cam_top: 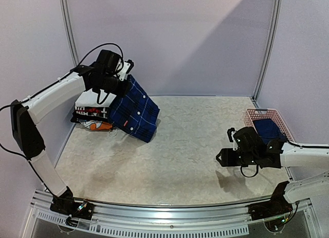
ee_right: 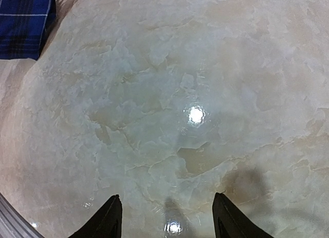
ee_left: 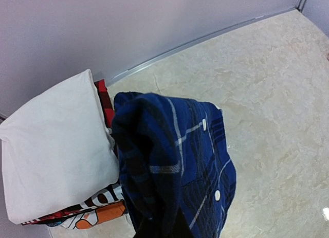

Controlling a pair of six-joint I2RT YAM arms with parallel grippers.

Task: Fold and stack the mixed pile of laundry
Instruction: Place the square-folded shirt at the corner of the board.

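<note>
The dark-blue plaid shirt [cam_top: 136, 110] hangs from my left gripper [cam_top: 125, 77], which is shut on its upper edge at the back left. Its lower end drapes down to the table. In the left wrist view the plaid shirt [ee_left: 175, 161] fills the middle and hides my fingers. A corner of the plaid shirt [ee_right: 23, 22] shows at the top left of the right wrist view. The navy T-shirt [cam_top: 267, 129] lies in the pink basket [cam_top: 255, 113] at the right. My right gripper [cam_top: 224, 157] [ee_right: 167, 222] hovers open over bare table, holding nothing.
A stack of folded garments, white [cam_top: 87, 100] [ee_left: 51, 156] on top and black with red and orange lettering [ee_left: 95, 217] below, sits just left of the hanging shirt, against the back-left wall. Walls enclose the table on three sides.
</note>
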